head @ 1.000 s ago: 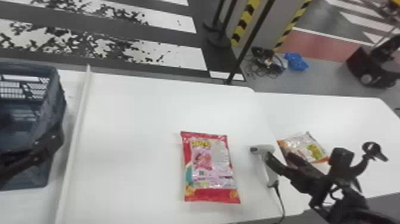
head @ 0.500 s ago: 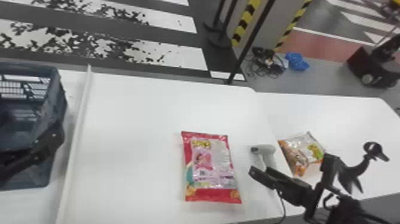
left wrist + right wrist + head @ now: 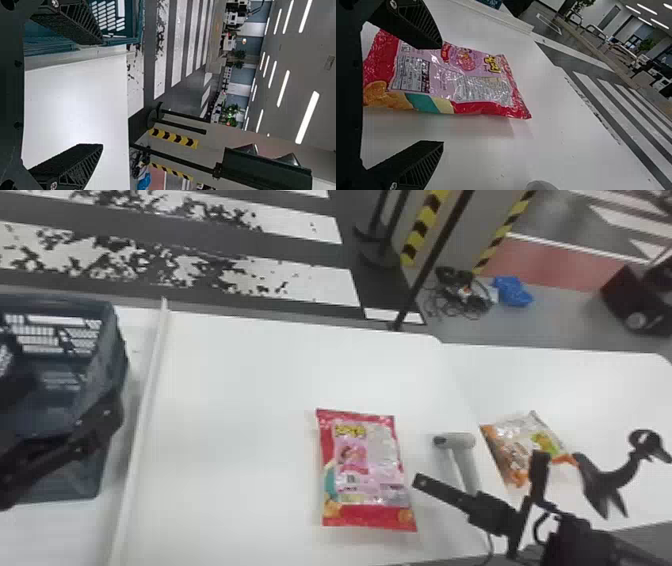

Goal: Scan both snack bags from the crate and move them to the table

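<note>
Partly past head-cam L edge: crate (image 3: 107, 350).

Red snack bag (image 3: 370, 470): glossy, wrinkled plastic film. Orange snack bag (image 3: 505, 445): same shiny film, creased. Crate (image 3: 116, 350): hard moulded plastic, fairly smooth. Scanner (image 3: 462, 442): smooth plastic shell, low sheen. Table (image 3: 240, 415): smooth, mostly matt top. Blue bag (image 3: 512, 290): crumpled thin plastic by the look.

Black arms (image 3: 75, 442), wedge-shaped black fingers (image 3: 65, 160) with ribbed sides (image 3: 420, 170), silver screws (image 3: 54, 185), curved cable (image 3: 536, 526)
</note>
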`<state>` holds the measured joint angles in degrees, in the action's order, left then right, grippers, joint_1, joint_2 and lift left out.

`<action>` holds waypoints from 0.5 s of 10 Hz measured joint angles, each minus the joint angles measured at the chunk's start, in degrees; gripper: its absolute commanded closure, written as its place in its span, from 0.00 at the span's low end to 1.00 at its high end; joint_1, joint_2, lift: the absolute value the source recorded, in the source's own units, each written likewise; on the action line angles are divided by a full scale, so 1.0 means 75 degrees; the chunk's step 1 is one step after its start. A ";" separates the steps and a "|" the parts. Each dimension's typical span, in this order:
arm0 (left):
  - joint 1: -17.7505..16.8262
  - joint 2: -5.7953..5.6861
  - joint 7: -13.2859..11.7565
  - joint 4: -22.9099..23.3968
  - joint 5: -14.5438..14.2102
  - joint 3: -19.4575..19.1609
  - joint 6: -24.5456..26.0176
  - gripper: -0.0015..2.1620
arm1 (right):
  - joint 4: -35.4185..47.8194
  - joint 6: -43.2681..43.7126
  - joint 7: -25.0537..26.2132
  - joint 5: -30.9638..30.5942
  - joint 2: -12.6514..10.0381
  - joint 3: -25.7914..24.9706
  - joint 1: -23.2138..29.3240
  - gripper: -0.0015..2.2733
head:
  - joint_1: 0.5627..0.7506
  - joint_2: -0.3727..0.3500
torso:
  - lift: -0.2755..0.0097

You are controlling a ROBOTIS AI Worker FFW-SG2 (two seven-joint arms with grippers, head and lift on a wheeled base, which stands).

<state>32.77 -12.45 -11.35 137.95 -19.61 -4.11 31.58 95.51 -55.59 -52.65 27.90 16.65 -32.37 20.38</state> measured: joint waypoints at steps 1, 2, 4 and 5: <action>-0.0017 0.0003 0.0002 -0.0019 0.0001 0.0001 -0.0005 0.03 | -0.0182 -0.0234 -0.0067 0.0100 0.0120 0.0206 -0.0122 0.03 | 0.70 0.14 | 0.66; -0.0038 0.0011 0.0002 -0.0029 0.0001 0.0005 -0.0005 0.03 | -0.0390 -0.0372 -0.0183 0.0107 0.0222 0.0385 -0.0272 0.03 | 0.70 0.16 | 0.66; -0.0065 0.0024 -0.0005 -0.0088 0.0018 0.0008 0.0002 0.03 | -0.0719 -0.0422 -0.0421 -0.0119 0.0403 0.0827 -0.0555 0.08 | 0.70 0.20 | 0.66; -0.0068 0.0030 -0.0017 -0.0113 0.0023 0.0009 0.0001 0.03 | -0.0879 -0.0319 -0.0537 -0.0329 0.0451 0.1045 -0.0684 0.26 | 0.70 0.20 | 0.66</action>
<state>32.26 -12.23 -11.48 137.10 -19.43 -4.04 31.59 88.92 -57.98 -56.68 25.43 20.03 -24.53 15.25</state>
